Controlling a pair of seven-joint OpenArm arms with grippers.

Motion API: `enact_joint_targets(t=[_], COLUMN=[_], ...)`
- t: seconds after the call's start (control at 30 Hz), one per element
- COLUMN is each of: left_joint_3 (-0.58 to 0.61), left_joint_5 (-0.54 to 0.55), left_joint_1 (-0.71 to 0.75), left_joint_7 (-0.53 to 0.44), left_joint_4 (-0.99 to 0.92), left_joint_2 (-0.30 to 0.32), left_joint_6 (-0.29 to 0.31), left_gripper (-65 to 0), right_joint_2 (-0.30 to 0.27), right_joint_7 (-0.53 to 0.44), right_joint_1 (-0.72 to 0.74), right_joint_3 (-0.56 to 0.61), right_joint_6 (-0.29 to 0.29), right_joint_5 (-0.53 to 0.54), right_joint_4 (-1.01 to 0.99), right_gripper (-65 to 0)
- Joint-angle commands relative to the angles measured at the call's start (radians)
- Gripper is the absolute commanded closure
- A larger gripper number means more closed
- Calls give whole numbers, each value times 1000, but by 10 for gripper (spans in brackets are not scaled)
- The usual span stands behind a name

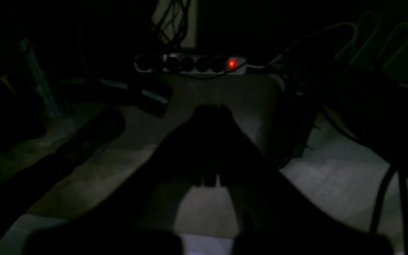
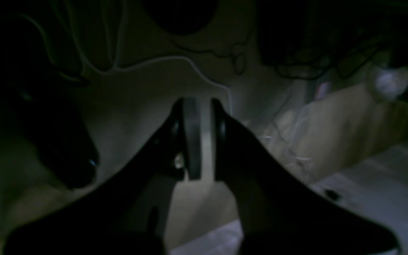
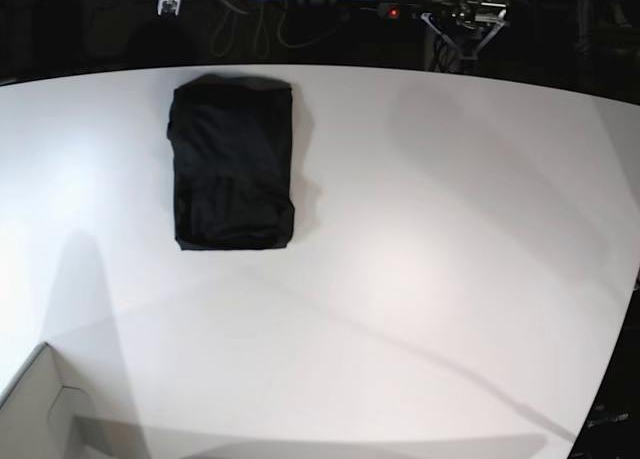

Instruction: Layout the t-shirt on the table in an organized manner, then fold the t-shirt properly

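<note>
The t-shirt lies folded far-left on the table, so folding looks finished; the left gripper is pressed together, the right gripper slightly parted, both empty, nothing more needed.

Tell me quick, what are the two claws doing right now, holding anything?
Left gripper: closed, holding nothing.
Right gripper: slightly open, a narrow gap between its pads, holding nothing.
The t-shirt lies folded on the table.

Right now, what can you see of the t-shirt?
The t-shirt is plain black, soft-looking fabric, folded into a compact upright rectangle with slightly uneven edges and faint creases. It lies flat on the white table, toward the far edge, on the base view's left. Neither gripper touches it; no sleeves stick out. Only the base view shows it.
</note>
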State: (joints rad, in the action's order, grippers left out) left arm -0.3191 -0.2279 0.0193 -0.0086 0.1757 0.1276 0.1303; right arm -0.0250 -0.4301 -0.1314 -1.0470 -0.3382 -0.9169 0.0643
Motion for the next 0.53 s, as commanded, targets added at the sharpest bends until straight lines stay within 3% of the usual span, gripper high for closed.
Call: enact_joint_targets(t=[0.0, 0.07, 0.23, 0.5], left_joint_3=[1, 1, 5, 5], left_joint_5=[0, 0, -5, -8], left_joint_1=[1, -6, -5, -6], left_joint_7=[-6, -6, -6, -8], left_joint_4=[2, 0, 0, 0], left_joint_2=[-4, -12, -65, -82], left_joint_6=[-8, -10, -10, -10], left_gripper=[-1, -1, -1, -1], right_joint_2=[-10, 20, 73, 96], right_joint_7=[-6, -6, -6, -6], right_joint_1=[-7, -7, 13, 32], right_joint_3=[-2, -2, -2, -2], right_joint_6=[-63, -91, -92, -89], right_joint_5=[-6, -29, -41, -41], right_joint_4=[4, 9, 4, 2], right_gripper=[-44, -44, -44, -44])
